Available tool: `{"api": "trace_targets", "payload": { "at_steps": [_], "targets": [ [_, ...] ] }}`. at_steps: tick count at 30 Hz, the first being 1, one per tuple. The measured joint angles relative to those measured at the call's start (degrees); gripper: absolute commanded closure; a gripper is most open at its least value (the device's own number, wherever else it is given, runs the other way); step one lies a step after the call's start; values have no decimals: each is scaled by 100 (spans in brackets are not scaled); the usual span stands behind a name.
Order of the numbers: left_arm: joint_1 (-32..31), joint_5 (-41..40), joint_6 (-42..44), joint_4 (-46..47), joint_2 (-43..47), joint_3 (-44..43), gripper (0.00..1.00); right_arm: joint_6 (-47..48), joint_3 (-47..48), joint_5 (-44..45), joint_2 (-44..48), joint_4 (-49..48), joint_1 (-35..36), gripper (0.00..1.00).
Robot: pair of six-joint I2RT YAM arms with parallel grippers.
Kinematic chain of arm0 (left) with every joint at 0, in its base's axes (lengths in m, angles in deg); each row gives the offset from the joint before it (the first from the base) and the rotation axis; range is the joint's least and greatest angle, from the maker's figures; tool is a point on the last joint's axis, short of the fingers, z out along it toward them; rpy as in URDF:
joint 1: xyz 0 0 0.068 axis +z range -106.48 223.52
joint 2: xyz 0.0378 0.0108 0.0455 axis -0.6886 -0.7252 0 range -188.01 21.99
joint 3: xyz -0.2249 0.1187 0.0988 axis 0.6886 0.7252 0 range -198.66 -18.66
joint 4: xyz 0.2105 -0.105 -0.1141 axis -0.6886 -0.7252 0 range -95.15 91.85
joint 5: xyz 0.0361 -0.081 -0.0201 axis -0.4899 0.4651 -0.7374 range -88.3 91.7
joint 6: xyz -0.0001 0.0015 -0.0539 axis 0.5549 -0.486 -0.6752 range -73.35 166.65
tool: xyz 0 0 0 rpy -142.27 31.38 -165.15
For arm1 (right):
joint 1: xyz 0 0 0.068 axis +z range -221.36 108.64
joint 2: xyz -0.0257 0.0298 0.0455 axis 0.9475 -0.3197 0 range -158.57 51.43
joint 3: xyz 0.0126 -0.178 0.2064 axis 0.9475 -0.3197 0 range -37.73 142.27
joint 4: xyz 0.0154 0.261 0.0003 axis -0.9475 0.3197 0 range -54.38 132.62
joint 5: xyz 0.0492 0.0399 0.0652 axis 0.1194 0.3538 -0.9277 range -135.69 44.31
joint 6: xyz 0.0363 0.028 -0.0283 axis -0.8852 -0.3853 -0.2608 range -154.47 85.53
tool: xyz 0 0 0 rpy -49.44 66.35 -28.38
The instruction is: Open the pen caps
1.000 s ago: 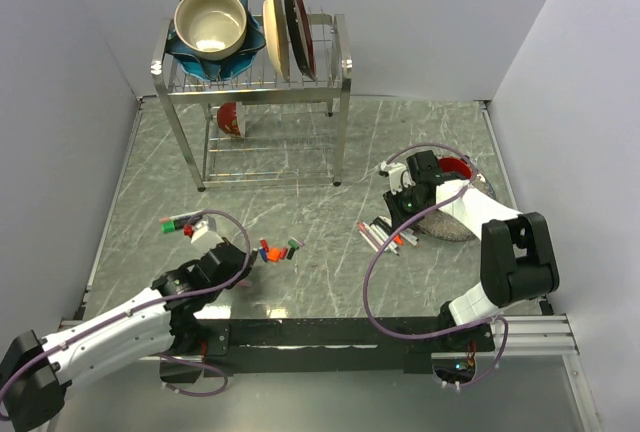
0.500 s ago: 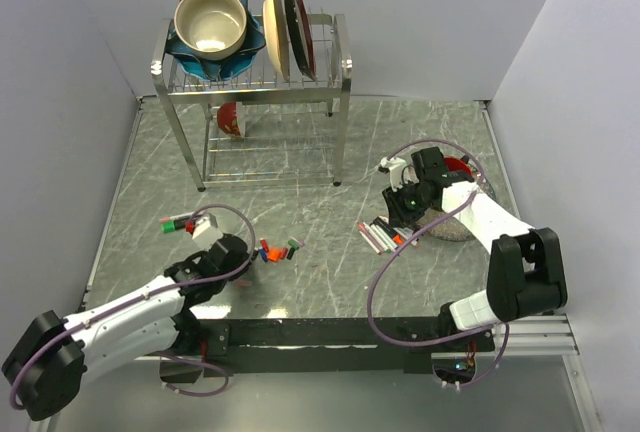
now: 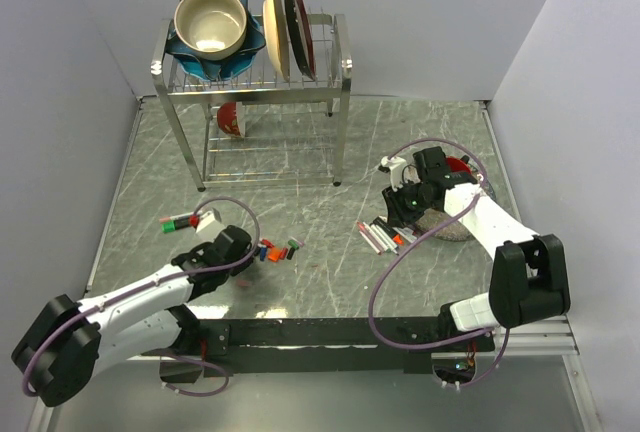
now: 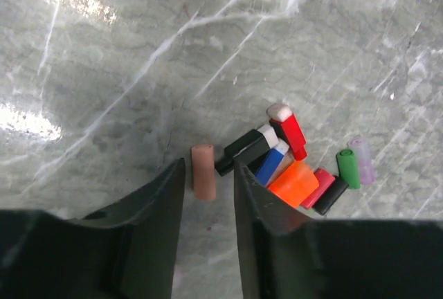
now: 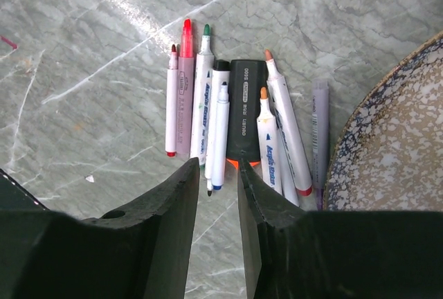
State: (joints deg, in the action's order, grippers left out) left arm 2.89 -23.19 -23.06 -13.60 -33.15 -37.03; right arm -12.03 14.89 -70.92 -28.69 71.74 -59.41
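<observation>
My left gripper hangs slightly parted and empty, a tan cap at its tips and the other pen caps heaped at two o'clock. They look light, slick and likely to skitter. My right gripper, likewise parted, faces the pens at twelve; I'd pinch mid-barrel.
</observation>
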Motion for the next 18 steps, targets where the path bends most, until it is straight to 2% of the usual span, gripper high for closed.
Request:
{"api": "trace_targets", "payload": {
  "at_steps": [1, 5, 7, 8, 12, 15, 18],
  "targets": [
    [0, 26, -11, -63, 44, 0, 55, 0, 0, -2, 15, 7, 0, 63],
    [13, 98, -37, -356, 435, -9, 29, 0, 2, -66, 98, 31, 4, 63],
    [42, 103, -44, -562, 625, -72, 23, 2, 4, -85, 170, 48, 33, 63],
    [63, 105, -35, -651, 662, -129, 16, 2, 13, -90, 221, 59, 46, 62],
    [411, 122, 85, -933, 621, -553, 10, 9, 66, -120, 472, 74, 168, 62],
    [1054, 258, 267, -918, 492, -848, 8, 17, 74, -157, 682, 76, 297, 62],
    [1961, 535, 409, -914, 262, -1145, 10, 22, 74, -184, 890, 74, 435, 62]
  ]
}}
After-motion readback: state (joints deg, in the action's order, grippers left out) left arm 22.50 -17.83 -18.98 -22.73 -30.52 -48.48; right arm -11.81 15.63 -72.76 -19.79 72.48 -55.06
